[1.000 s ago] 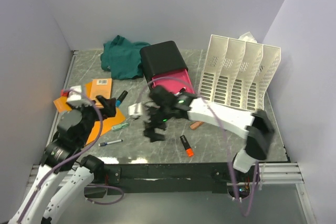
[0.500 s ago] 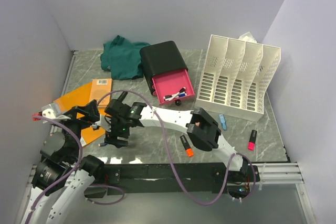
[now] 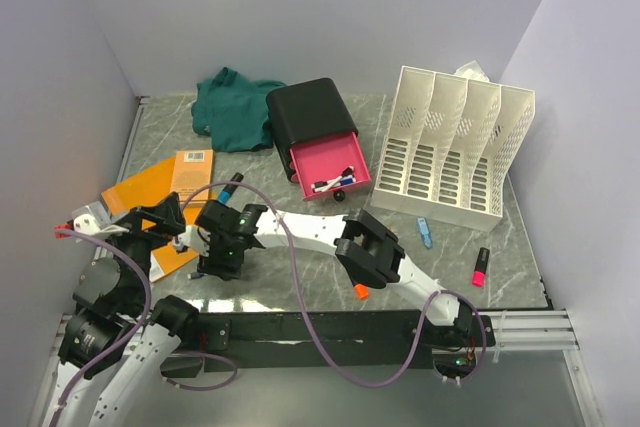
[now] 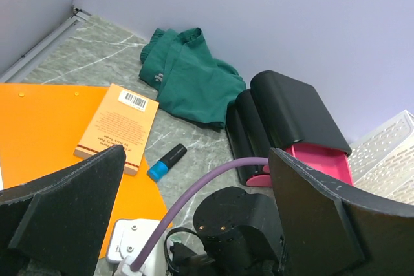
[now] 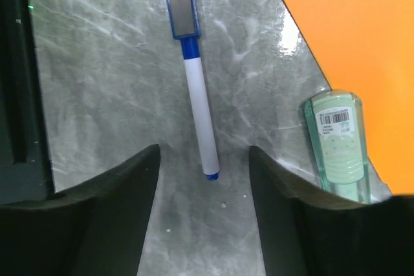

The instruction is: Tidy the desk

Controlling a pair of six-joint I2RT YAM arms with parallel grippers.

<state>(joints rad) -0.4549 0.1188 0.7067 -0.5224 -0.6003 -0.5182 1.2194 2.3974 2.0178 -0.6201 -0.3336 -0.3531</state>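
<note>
1. At the near-left of the marble surface (image 3: 515, 247), which lies under both arms, the right claw (image 3: 218, 265) hangs fingers apart, one on each side of a blue-and-white marker (image 5: 197, 108), seemingly to pinch it across its barrel.
2. The pink drawer (image 3: 328, 169) stands open with pens inside, a likely home for it.
3. The left claw (image 4: 194, 159), spread and empty, hovers over the orange folder (image 4: 39, 134).

I see white arm links (image 3: 310, 230), black joints (image 3: 370, 250), looping purple cables (image 4: 220, 167), and grainy matte-black tool fingers (image 4: 330, 211).

Green cloth (image 3: 232, 112), black box (image 3: 308, 112) with pink drawer (image 3: 328, 162), white file rack (image 3: 455, 147) — orange book (image 3: 192, 169) on folder (image 3: 143, 187).
</note>
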